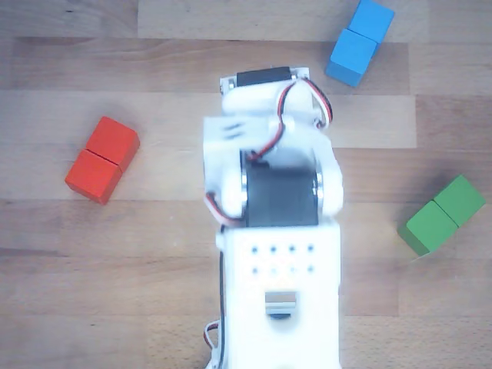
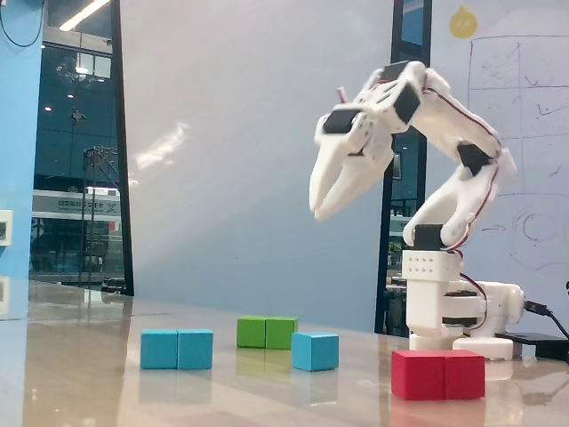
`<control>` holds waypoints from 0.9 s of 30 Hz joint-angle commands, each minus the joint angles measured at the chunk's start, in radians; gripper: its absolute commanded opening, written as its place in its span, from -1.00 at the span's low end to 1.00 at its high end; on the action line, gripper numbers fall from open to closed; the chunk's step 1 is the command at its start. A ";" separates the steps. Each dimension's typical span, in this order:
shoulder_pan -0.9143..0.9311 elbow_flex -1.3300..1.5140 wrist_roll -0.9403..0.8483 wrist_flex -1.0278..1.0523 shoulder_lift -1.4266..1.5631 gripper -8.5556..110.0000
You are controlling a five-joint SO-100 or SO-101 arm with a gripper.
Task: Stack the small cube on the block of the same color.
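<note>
The tool [image 2: 318, 210] hangs high over the desk [image 2: 267, 382], holding nothing, fingers nearly together; the small cube [image 2: 315, 350] sits apart from the block [image 2: 177, 349].

White arm [image 2: 444, 205] – black servos, red-white cables.

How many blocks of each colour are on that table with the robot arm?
Blue: 2, a long blue block and a small blue cube
Green: 1, a long green block
Red: 1, a long red block
Total: 4

The small blue cube shows only in the fixed view.
</note>
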 commanded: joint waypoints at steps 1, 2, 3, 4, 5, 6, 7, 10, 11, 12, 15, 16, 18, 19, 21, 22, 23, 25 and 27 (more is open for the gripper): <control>0.008 -0.054 0.006 0.031 -0.094 -0.85; 0.008 -0.032 0.006 0.021 -0.106 -0.85; 0.008 -0.009 0.008 0.009 -0.110 -0.85; 0.009 0.012 0.008 -0.009 -0.112 -0.85; 0.017 0.038 0.008 -0.032 -0.112 -0.85; 0.028 0.064 0.008 -0.061 -0.112 -0.85; 0.041 0.091 0.008 -0.097 -0.112 -0.85; 0.075 0.175 0.008 -0.181 -0.114 -0.84; 0.078 0.198 0.008 -0.204 -0.112 -0.84; 0.077 0.213 0.008 -0.218 -0.112 -0.84; 0.077 0.229 0.008 -0.219 -0.112 -0.84; 0.077 0.229 0.008 -0.215 -0.114 -0.84; 0.077 0.233 0.008 -0.198 -0.123 -0.84; 0.077 0.238 0.008 -0.187 -0.123 -0.84; 0.077 0.239 0.008 -0.164 -0.123 -0.84; 0.077 0.239 0.008 -0.152 -0.123 -0.84; 0.077 0.239 0.008 -0.140 -0.124 -0.84; 0.077 0.241 0.008 -0.124 -0.127 -0.84; 0.077 0.242 0.006 -0.123 -0.129 -0.84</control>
